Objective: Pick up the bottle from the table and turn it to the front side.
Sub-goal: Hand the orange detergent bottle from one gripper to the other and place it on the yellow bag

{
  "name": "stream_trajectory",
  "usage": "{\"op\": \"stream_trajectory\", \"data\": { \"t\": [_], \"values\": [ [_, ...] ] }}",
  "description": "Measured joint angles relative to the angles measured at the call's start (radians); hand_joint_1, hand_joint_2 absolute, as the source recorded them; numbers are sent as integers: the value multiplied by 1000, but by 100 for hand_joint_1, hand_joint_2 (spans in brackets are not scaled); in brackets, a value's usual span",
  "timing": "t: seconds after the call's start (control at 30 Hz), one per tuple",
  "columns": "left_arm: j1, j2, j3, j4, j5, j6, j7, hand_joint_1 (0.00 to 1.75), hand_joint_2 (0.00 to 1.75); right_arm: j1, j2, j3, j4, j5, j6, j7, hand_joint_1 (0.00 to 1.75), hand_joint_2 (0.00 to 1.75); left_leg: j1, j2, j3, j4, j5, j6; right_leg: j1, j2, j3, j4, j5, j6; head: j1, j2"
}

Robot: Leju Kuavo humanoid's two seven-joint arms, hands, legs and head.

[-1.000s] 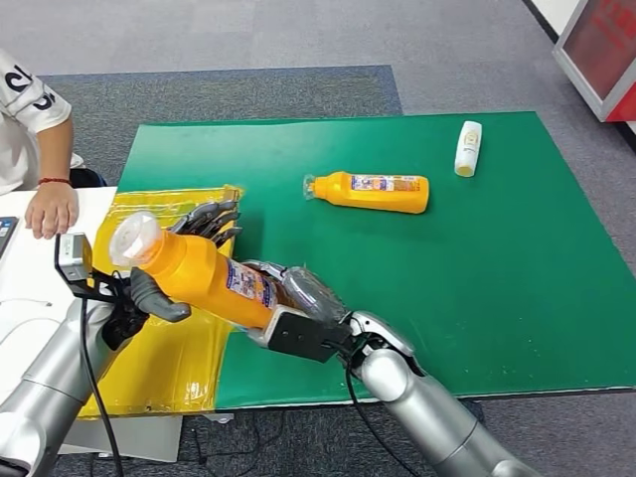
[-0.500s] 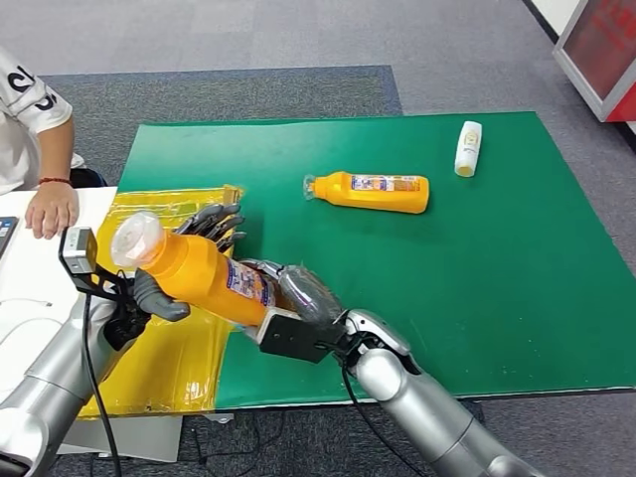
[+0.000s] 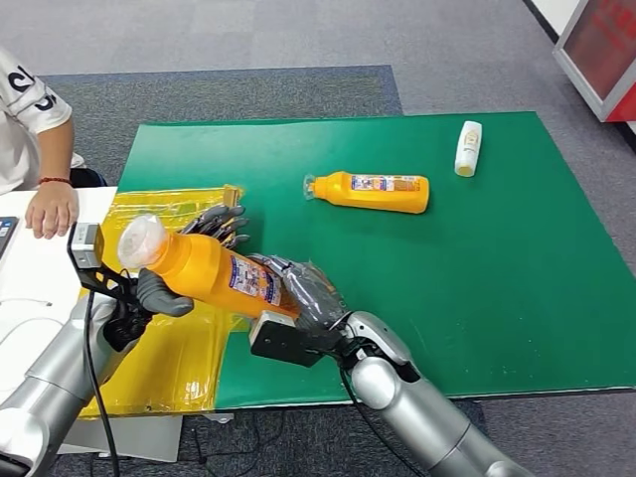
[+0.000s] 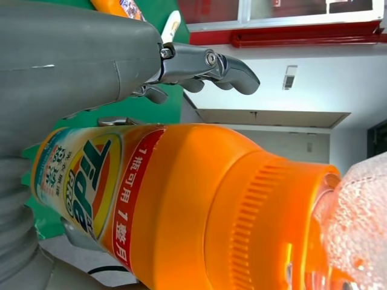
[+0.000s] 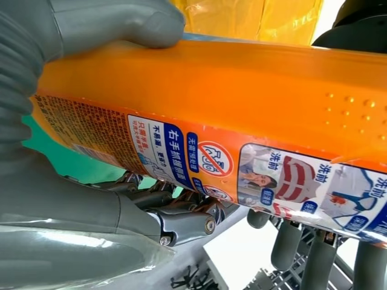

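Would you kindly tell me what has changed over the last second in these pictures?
The orange detergent bottle with a clear cap, held by the right hand, has tipped flatter and shifted slightly right. The right hand at its base moved a little left; the left hand edged right. The second orange bottle, small white bottle and person's hand stayed put.

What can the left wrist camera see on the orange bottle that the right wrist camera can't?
The left wrist view shows the front Tide logo label and the clear cap. The right wrist view shows the back label with small instruction pictures, and yellow plastic behind. Both show the same orange bottle, gripped by the right hand.
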Motion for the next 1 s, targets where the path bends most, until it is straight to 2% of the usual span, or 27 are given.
{"op": "stream_trajectory", "data": {
  "t": [0.53,0.57,0.67,0.7,1.0],
  "values": [
    [-10,23,-29,1,-44,-4,-19,1,175,-4,17,1,50,-31,38,24,175,175,0,0,0,0,0,0,0,0,0,0,0,0,0,0],
    [-10,26,-30,2,-45,-5,-19,29,175,-4,18,2,52,-32,38,24,175,175,0,0,0,0,0,0,0,0,0,0,0,0,0,0],
    [-10,33,-34,3,-52,-6,-24,159,175,-5,18,1,56,-33,39,24,175,175,0,0,0,0,0,0,0,0,0,0,0,0,0,0],
    [-10,35,-36,3,-54,-6,-27,175,175,-5,18,1,57,-34,39,24,175,175,0,0,0,0,0,0,0,0,0,0,0,0,0,0],
    [-14,51,-50,6,-59,12,-45,175,175,-4,18,-3,60,-39,35,25,175,175,0,0,0,0,0,0,0,0,0,0,0,0,0,0]
  ]
}}
